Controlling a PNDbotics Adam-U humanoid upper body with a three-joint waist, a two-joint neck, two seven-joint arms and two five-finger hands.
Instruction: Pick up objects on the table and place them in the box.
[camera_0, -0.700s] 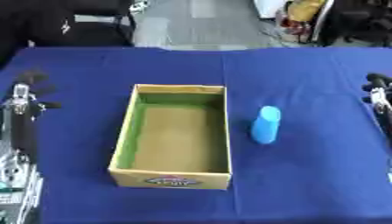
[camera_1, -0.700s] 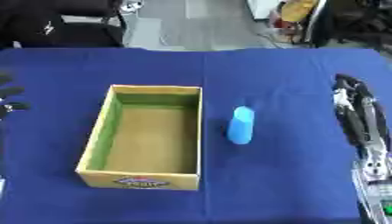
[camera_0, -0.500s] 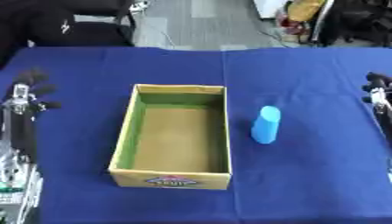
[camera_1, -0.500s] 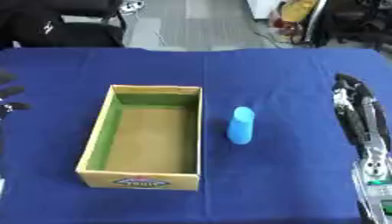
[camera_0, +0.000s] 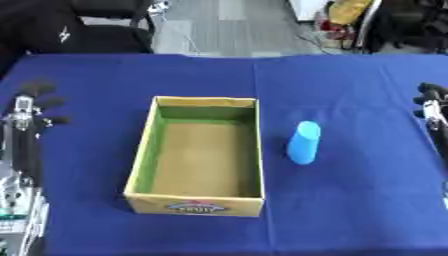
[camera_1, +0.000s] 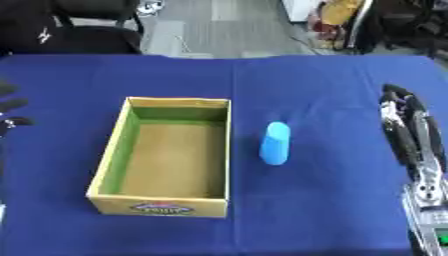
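Both the left hand (camera_0: 31, 107) and right hand (camera_1: 404, 120) rest open, idle. The blue cylinder (camera_0: 304, 142) standing just right of the cardboard box (camera_0: 140, 165) could tip over if nudged.

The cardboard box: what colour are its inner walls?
Green inner walls in the yellow cardboard box; clearest in the left eye view.

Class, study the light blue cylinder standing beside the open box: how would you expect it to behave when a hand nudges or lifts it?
The light blue cylinder stands upright on the blue cloth, so a sideways nudge would probably slide or tip it. Its surface looks smooth and rounded, so it may slip between fingers. It keeps a clean shape, which suggests it is stiff.
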